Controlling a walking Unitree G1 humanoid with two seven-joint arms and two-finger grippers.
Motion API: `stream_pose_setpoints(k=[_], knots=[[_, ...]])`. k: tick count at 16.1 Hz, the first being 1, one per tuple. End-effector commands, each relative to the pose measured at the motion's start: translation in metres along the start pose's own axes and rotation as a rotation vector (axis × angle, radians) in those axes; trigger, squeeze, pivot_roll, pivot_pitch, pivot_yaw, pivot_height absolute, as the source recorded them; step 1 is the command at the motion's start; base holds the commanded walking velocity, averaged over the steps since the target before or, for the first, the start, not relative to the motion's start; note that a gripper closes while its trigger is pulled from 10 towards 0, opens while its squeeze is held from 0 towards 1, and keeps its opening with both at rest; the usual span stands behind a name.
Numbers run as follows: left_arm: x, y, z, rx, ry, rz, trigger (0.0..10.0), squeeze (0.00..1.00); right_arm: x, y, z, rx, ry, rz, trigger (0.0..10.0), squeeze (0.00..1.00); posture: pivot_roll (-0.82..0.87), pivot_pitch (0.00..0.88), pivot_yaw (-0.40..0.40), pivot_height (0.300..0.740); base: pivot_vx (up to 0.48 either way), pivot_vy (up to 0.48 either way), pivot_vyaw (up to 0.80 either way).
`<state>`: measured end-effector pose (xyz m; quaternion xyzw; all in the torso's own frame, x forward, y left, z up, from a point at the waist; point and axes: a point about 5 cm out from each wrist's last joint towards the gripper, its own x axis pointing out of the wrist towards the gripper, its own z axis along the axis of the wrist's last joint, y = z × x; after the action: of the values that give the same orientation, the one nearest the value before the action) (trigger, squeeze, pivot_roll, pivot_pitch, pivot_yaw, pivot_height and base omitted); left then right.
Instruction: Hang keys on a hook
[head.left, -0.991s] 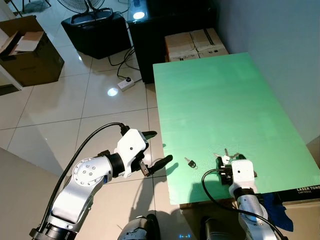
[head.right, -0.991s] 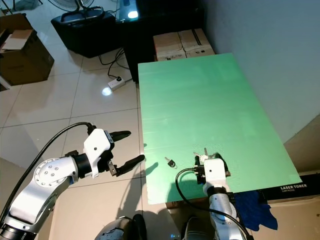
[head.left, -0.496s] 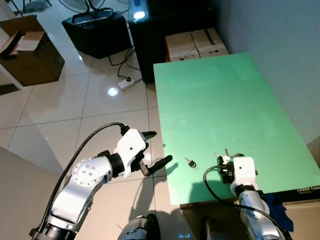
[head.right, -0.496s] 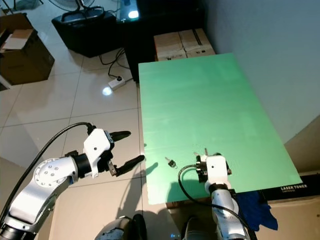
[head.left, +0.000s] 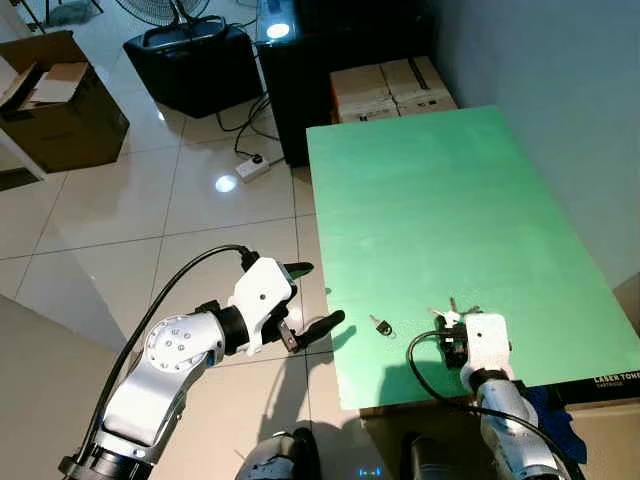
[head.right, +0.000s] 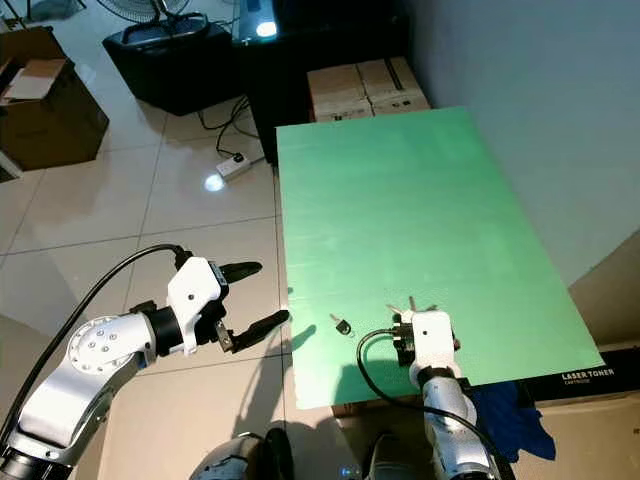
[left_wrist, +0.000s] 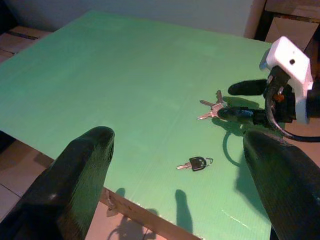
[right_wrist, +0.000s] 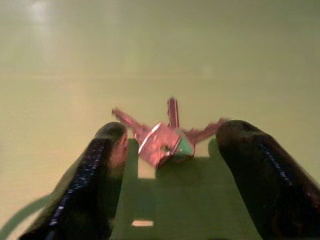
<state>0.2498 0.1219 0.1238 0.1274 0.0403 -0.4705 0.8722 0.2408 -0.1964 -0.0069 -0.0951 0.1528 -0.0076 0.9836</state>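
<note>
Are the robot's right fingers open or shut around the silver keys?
Open. In the right wrist view the right gripper has one black finger on each side of the silver keys, which lie fanned out flat on the green table.

In the eye views, the bunch of keys (head.left: 452, 309) is mostly in view beside the white body of the right gripper (head.left: 447, 325), but the keys are too small to be counted. The key blades are being blurred in the right wrist view, and the finger bases are being cropped there.
</note>
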Motion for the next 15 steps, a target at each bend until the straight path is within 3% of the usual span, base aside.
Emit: stream_pose_setpoints(k=[1,2,15], knots=[[-0.0027,0.001,0.0018,0.018,0.012,-0.001,10.0,0.0,-0.0008,0.0021,-0.0048,0.028,0.031,0.002,0.6,0.0,-0.01,0.183,0.138,0.74,0.0,0.0,0.0],[-0.0026,0.001,0.0018,0.018,0.012,-0.001,10.0,0.0,-0.0009,0.002,-0.0055,0.032,0.036,0.002,0.0,0.0,-0.01,0.183,0.139,0.74,0.0,0.0,0.0],[-0.0011,0.0023,0.0028,0.017,0.012,-0.002,10.0,0.0,-0.0001,-0.0016,-0.0101,0.049,0.062,-0.004,0.0,0.0,-0.01,0.183,0.143,0.74,0.0,0.0,0.0]])
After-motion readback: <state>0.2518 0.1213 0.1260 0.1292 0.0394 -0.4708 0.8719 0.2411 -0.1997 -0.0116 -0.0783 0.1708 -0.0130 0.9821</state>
